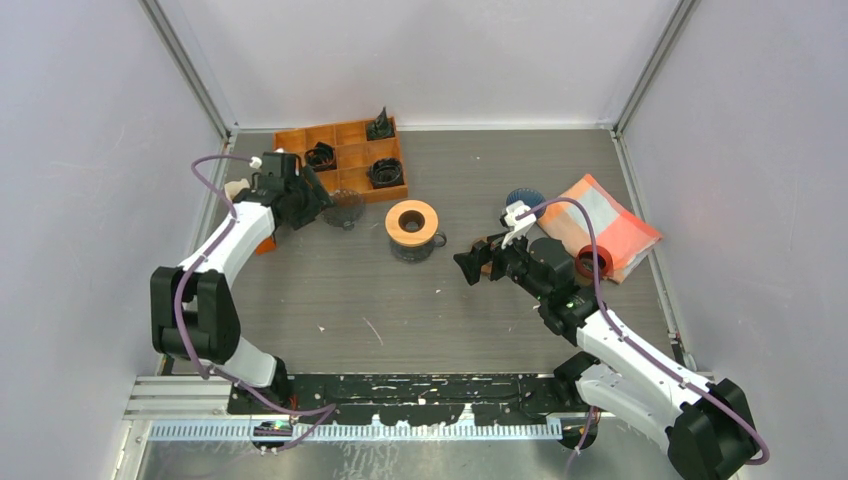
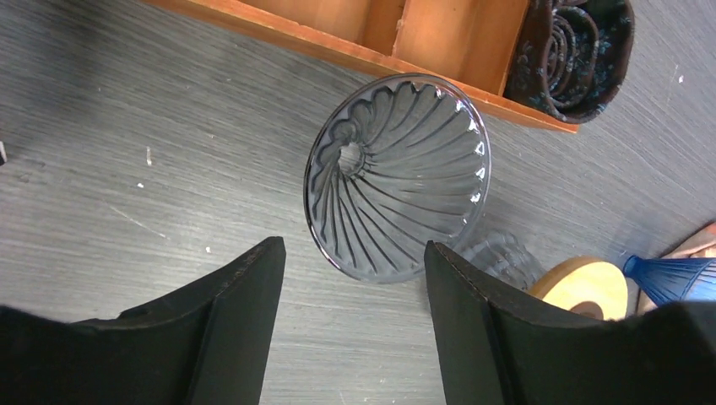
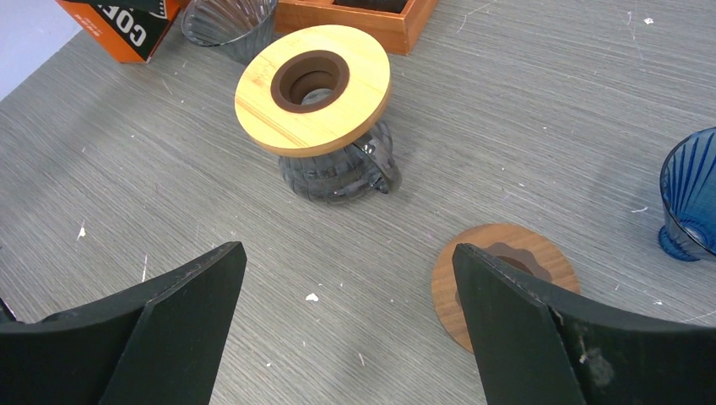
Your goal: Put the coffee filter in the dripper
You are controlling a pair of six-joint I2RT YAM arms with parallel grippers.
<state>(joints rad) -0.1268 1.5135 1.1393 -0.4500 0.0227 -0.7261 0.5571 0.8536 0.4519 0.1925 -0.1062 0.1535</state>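
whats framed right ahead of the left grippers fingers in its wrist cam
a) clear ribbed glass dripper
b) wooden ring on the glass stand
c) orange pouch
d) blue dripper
A: the left wrist view shows the clear ribbed glass dripper just beyond the open left gripper, next to the wooden tray. The blue dripper sits only at the right edge of that view.

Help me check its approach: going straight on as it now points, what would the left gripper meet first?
Most likely the clear ribbed glass dripper, lined up just ahead of the open left gripper; the gap is hard to judge.
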